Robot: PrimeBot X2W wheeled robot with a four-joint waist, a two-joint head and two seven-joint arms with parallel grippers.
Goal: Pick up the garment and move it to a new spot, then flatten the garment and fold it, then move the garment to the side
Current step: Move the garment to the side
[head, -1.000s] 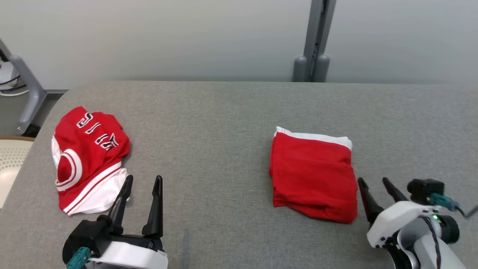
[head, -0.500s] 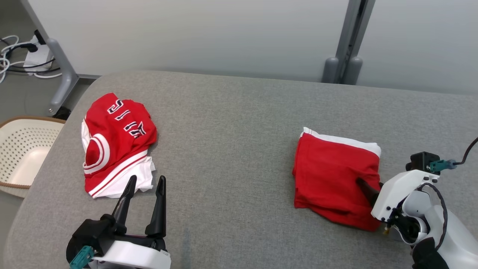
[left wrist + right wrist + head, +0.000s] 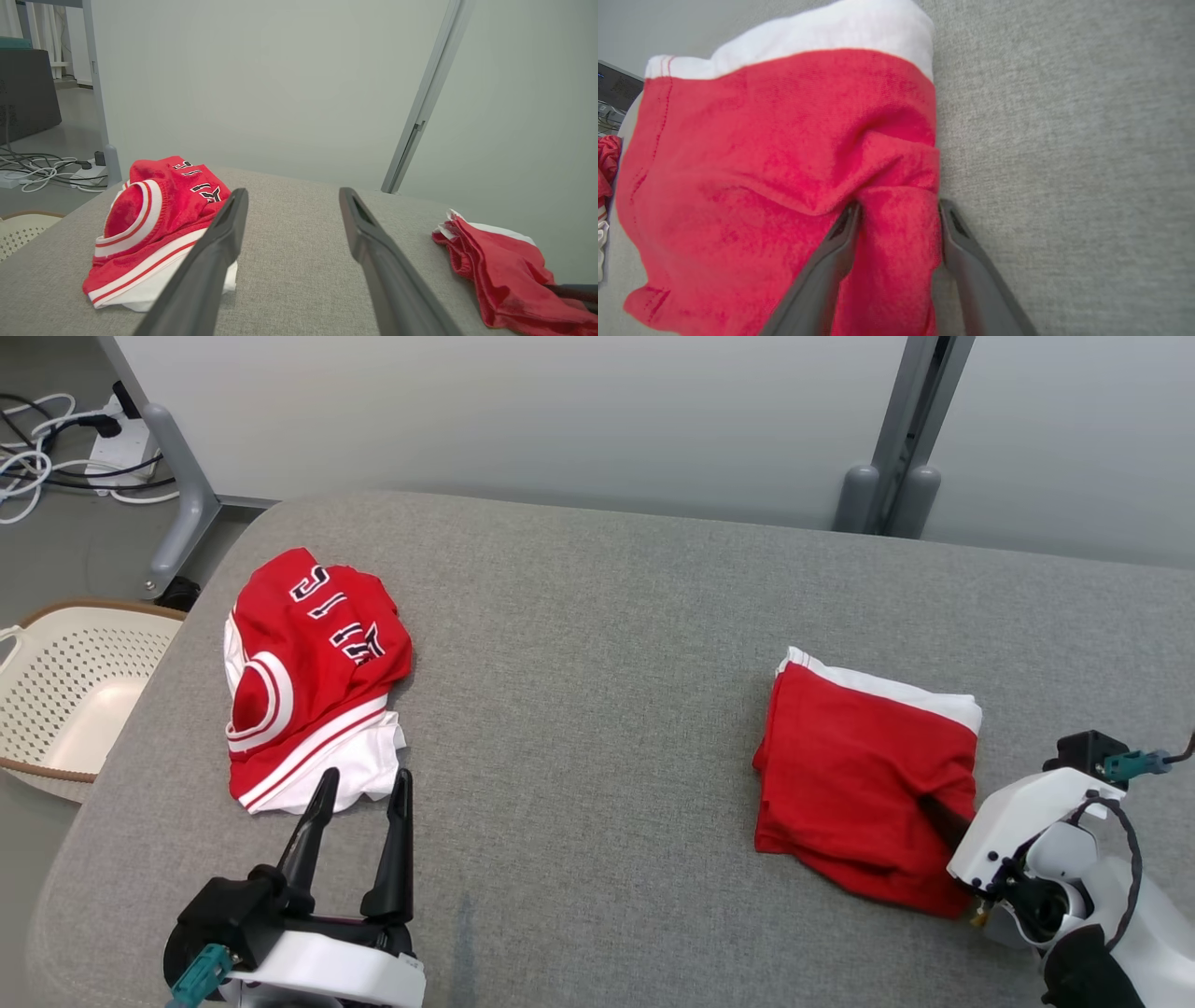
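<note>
In the head view, the grey table (image 3: 597, 616) carries two red pieces. The folded red garment (image 3: 864, 775) lies at the right of the frame, a tidy square with a white band along its far edge. We judge it to be the piece now in hand, folded and awaiting its move to the side. The right gripper (image 3: 938, 812) reaches in from the lower right. One dark finger lies on the near right corner of the cloth, placed there, we think, to take the whole stack by one edge. The crumpled jersey (image 3: 313, 677) sits at the left, well apart. Its dark, white-edged characters are bunched in the folds, and we can make out single strokes but no whole word or number. The left gripper (image 3: 364, 777) hangs at the lower left just below the jersey's white hem, jaws spread and holding nothing. A pale perforated basket (image 3: 56, 691) stands off the table at the left edge.

In the left wrist view, the two fingers rise wide apart over bare table. The jersey lies to their left and the folded garment at the far right, where a dark fingertip of the other arm rests against it.

In the right wrist view, the jaws stand spread astride a raised ridge of red cloth at the garment's edge. One finger is tucked against a crease and the other sits at the border with the table. Nothing is pinched yet. We see no label or brand on this piece.
</note>
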